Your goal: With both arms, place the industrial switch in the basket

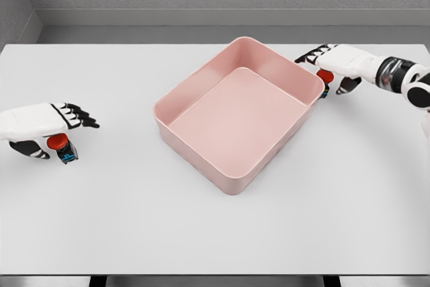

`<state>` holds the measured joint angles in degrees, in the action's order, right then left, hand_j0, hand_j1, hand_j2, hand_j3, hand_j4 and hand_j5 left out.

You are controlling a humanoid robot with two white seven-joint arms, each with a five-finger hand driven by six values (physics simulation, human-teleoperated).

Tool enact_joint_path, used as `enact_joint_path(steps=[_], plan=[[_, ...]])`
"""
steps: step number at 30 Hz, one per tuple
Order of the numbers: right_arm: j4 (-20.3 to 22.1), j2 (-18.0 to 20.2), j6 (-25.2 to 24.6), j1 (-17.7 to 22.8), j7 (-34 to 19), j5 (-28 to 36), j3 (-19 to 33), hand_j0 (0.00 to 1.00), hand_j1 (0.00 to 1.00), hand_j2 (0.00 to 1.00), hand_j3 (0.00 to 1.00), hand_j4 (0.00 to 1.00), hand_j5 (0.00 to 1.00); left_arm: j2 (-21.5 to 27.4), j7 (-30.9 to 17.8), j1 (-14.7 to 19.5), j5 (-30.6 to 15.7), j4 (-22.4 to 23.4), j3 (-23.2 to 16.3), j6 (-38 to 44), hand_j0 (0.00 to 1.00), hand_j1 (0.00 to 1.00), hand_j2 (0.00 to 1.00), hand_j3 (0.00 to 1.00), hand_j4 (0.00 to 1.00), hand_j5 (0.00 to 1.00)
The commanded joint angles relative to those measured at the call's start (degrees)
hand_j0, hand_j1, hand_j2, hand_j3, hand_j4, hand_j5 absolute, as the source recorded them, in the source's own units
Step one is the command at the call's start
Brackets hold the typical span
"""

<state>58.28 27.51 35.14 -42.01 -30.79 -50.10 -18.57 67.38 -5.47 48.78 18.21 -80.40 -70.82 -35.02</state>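
A pink rectangular basket (180,138) sits turned at an angle in the middle of the white table. One industrial switch (62,146), red-capped on a dark body with a blue edge, stands at the far left under my left hand (66,136). The hand's fingers are stretched out above the switch and the thumb hangs beside it. A second red-capped switch (326,79) stands just outside the basket's far right corner. My right hand (323,72) hovers over it with straight fingers (311,54) and lowered thumb. Neither hand visibly clasps its switch.
The white table (215,233) runs to a grey wall at the back, and its front edge lies along the bottom of the picture. The basket's right rim (316,92) nearly touches the right switch.
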Motion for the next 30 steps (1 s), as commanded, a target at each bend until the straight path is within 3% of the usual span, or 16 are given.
enact_joint_path(steps=[1, 23, 30], plan=[[-0.5, -0.2, -0.1, 0.0, 0.0, 0.0, 0.0, 1.0, 1.0, 1.0, 1.0, 1.0, 1.0, 0.0, 0.0, 0.0, -0.3, -0.6, -0.2, 0.0, 1.0, 1.0, 1.0, 1.0, 1.0, 1.0], [-2.4, -1.1, -0.1, 0.1, 0.1, -0.4, 0.4, 1.0, 1.0, 1.0, 1.0, 1.0, 1.0, 0.2, -0.1, 0.4, 0.1, -0.2, -1.2, 0.0, 0.96, 0.96, 0.96, 0.96, 0.96, 0.96], [-3.7, -1.1, -0.1, -0.4, 0.2, -0.4, 0.6, 1.0, 1.0, 1.0, 1.0, 1.0, 1.0, 0.2, -0.2, 0.4, 0.4, -0.1, -1.2, 0.0, 0.71, 0.71, 0.71, 0.71, 0.71, 0.71]])
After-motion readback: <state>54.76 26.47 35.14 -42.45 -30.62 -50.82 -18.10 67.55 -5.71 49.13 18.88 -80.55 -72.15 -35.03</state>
